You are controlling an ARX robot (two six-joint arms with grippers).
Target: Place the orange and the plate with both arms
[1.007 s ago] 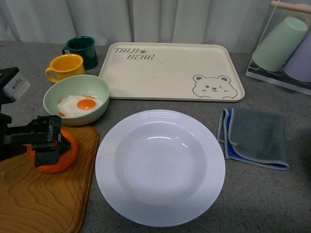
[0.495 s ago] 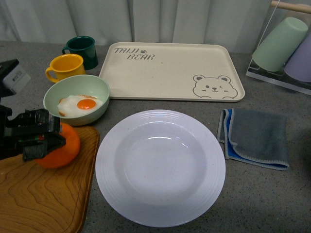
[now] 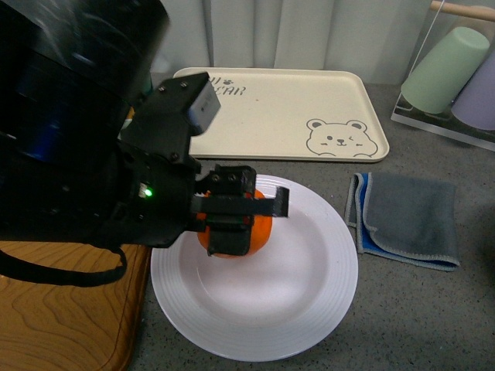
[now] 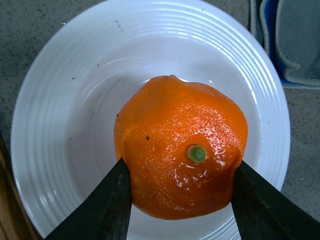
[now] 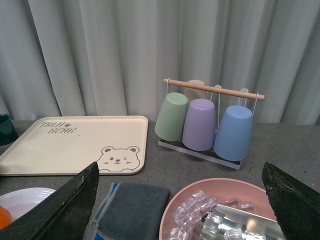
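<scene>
Fingers (image 4: 107, 205) of my left claw (image 4: 182, 172) are clamped on the orange (image 4: 170, 125) — one dark pad pressed to each side, the green stem dot facing the wrist camera. I see the fruit over the left part of the white plate (image 3: 309, 309); whether it touches the well I cannot tell. My right claw (image 5: 180, 172) gapes wide and holds nothing — a grey cloth (image 5: 132, 205) lies below it.
</scene>
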